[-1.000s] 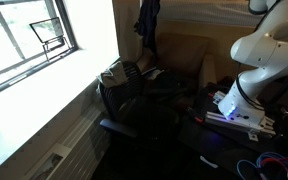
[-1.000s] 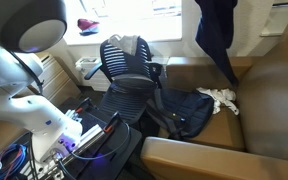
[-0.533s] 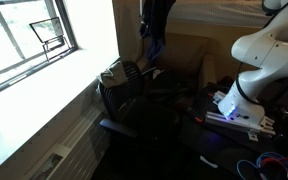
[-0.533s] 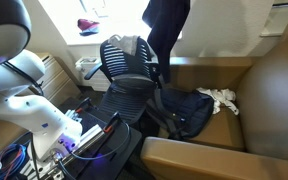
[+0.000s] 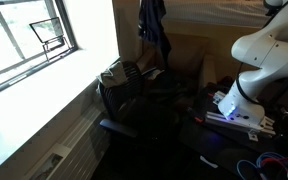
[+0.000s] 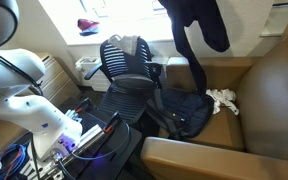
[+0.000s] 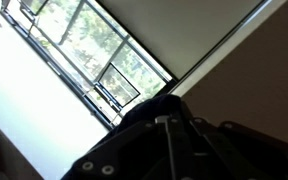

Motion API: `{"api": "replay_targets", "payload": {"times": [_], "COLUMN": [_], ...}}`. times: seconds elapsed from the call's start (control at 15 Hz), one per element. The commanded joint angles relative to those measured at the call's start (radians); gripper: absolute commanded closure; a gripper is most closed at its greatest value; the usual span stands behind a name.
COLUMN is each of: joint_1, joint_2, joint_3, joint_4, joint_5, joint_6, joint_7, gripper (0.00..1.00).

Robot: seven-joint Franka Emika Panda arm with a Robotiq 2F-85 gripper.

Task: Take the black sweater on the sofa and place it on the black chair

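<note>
- Got the black sweater [image 6: 196, 24] up in the air. It hangs in a long limp bunch from the top of both exterior views, well clear of the sofa [image 6: 259, 95] cushion, with one sleeve trailing down toward the seat.
- The gripper [image 7: 170, 128] is out of frame in both exterior views, and the wrist view is mostly window plus a dark mass, so I can't separate fingers from cloth there. It's pressed together, and since the sweater dangles from a single high point, I read that as pinching the sweater near its top.
- Why so high: the thing is floppy, so my guess is that any lower and the loose sleeve would drag over the sofa arm or snag the chair back on the way across.
- The black chair [image 6: 124, 68] sits just beside the sofa, ribbed back toward the window, seat facing my table. Something pale is draped over the top of its back.
- A dark bundle [image 6: 182, 113] and a white cloth [image 6: 222, 98] lie on the sofa cushion, under and near the hanging sleeve. Neither is touching the sweater as far as I can tell.
- Task-wise I'd call the pickup done and the carry underway. The drop needs the sweater low over the chair seat before I let go, or it'll slide off.
</note>
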Motion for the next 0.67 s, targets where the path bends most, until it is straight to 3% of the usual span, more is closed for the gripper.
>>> {"api": "replay_targets", "payload": {"times": [0.0, 0.33, 0.6], "joint_1": [-0.090, -0.164, -0.185], "joint_2": [-0.184, -0.353, -0.383], "joint_3": [0.003, 0.017, 0.117], "joint_4": [-0.033, 0.029, 0.124], "joint_5": [0.039, 0.014, 0.038], "joint_6": [-0.140, -0.368, -0.541], "joint_7": [0.010, -0.008, -0.059], "gripper": [0.99, 0.99, 0.99]}}
